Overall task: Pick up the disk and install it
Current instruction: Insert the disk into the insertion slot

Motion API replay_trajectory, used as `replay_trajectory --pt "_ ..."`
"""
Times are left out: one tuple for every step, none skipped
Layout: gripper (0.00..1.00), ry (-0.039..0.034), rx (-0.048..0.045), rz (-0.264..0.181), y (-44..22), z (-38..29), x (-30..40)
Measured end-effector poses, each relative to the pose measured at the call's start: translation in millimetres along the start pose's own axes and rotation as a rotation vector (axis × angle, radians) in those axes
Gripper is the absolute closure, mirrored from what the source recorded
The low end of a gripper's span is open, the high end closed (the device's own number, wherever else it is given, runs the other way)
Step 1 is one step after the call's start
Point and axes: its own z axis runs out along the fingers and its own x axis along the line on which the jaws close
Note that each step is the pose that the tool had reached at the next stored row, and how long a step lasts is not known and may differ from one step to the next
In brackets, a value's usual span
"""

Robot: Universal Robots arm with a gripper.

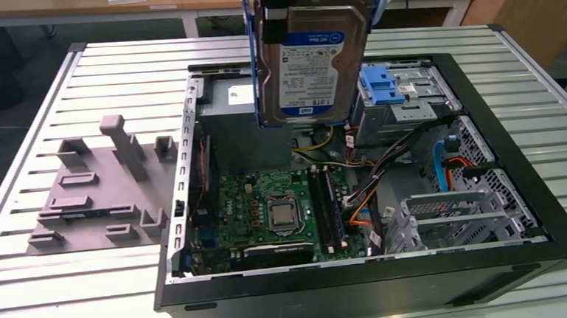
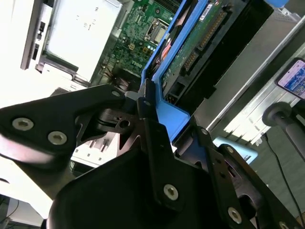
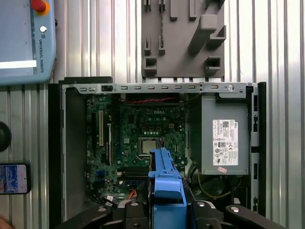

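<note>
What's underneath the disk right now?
The open computer case: the green motherboard lies below the disk, held in the pincer. The disk's blue bracket covers the spot straight beneath it.

The disk (image 1: pixel 312 65) is dull silver metal with a glossy paper label, framed in smooth blue plastic. The gripper (image 2: pixel 164 112) is matt black metal with bright screws. The table (image 1: pixel 94 289) is ribbed, satin aluminium. The computer case (image 1: pixel 371 294) is matt black, and the grey fixture (image 1: pixel 99 192) is matt plastic.
</note>
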Motion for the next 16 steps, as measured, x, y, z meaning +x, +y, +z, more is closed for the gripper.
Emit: replay_trajectory --pt "0.64 -0.0001 0.0001 0.000 -0.1 0.1 3.1" --pt "0.64 -0.0002 0.0001 0.000 -0.2 0.3 6.0" --pt "0.64 -0.0003 0.0001 0.000 -0.2 0.4 9.1" --pt "0.64 -0.0001 0.0001 0.000 -0.4 0.4 11.8" --pt "0.64 -0.0002 0.0001 0.000 -0.6 0.7 21.4" --pt "0.64 -0.0001 0.0001 0.000 -0.7 0.8 23.7" --pt "0.64 0.0000 0.0001 0.000 -0.8 0.8 26.2" --pt "0.64 0.0000 0.0001 -0.001 -0.8 0.9 28.3" --pt "0.64 0.0001 0.0001 -0.001 -0.9 1.0 30.1" --pt "0.64 0.0002 0.0001 -0.001 -0.9 1.0 32.2" --pt "0.64 0.0002 0.0002 -0.001 -1.0 1.1 34.9" --pt "0.64 0.0002 0.0002 -0.001 -1.2 1.1 37.5" --pt "0.64 0.0003 0.0000 -0.001 -1.2 1.2 40.5" --pt "0.64 0.0003 0.0001 -0.001 -1.3 1.3 44.2" --pt "0.64 0.0001 0.0002 -0.001 -1.4 1.5 48.0" --pt "0.64 0.0002 0.0001 -0.001 -1.5 1.6 51.7"
